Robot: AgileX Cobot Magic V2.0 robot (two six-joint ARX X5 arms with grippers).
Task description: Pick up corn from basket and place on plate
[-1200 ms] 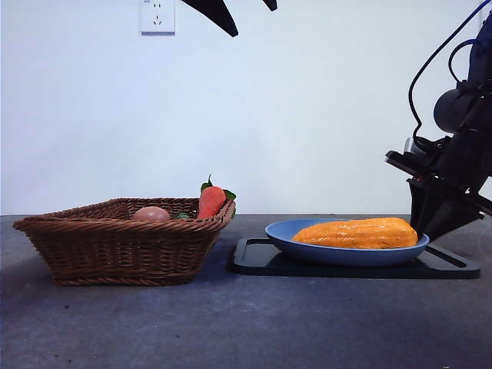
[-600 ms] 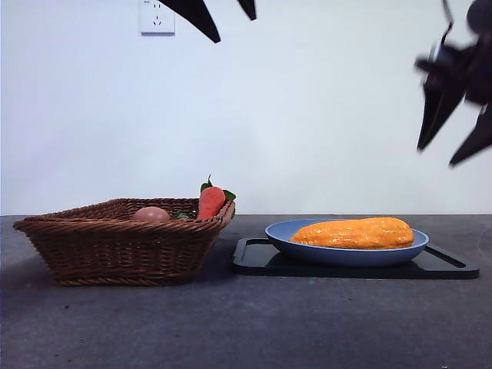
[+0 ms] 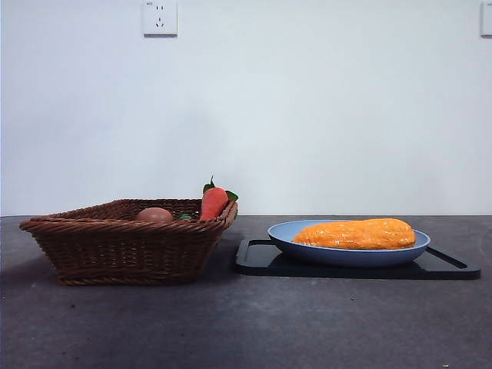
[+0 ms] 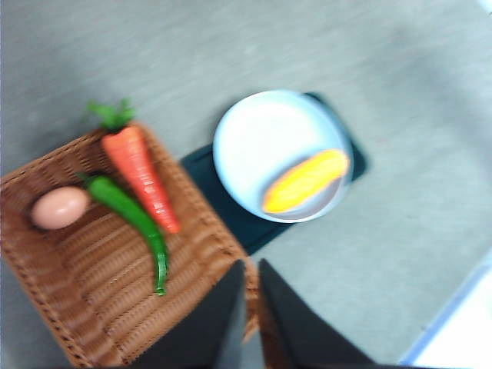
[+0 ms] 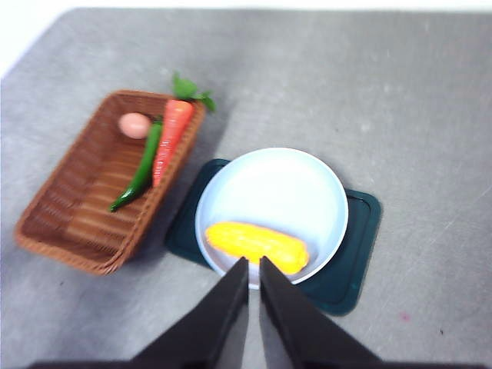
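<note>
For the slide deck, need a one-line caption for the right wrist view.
Corn lying on the blue plate over a black tray; carrot, green pepper and egg in the basket.

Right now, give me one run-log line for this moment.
corn: on blue plate | basket: carrot, egg, green pepper | left pincer: shut, raised | right pincer: shut, raised

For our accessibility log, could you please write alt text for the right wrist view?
A yellow corn lies on a round pale blue plate set on a black tray, seen from high above. Beside it, a wicker basket holds a carrot, green pepper and egg; the right gripper is nearly closed, holding nothing.
</note>
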